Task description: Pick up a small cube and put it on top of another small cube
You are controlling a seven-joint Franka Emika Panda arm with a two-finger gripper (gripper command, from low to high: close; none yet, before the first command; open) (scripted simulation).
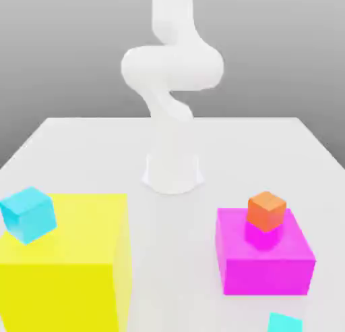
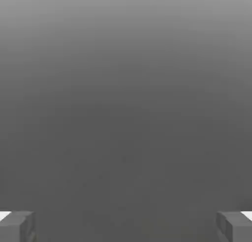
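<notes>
nearest in the exterior view, a small cyan cube (image 1: 284, 322) shows just its top corner at the lower edge, on the white table (image 1: 81, 138). behind it, toward the exterior view's right, a small orange cube (image 1: 266, 210) sits tilted on top of a small magenta cube on a magenta block (image 1: 266, 256), touching the small cube's upper face; its faces are flat, matte and sharp-edged. on the exterior view's left, a light blue cube (image 1: 27, 214) rests on the top near corner of a large yellow block (image 1: 67, 270), turned at an angle. all blocks look smooth and plain, with no pattern. farther back the white arm (image 1: 172, 67) rises from its round base, glossy and rounded. in the hand view the gripper (image 2: 126, 226) holds nothing, its two grey fingertips (image 2: 17, 225) spread wide apart.
</notes>
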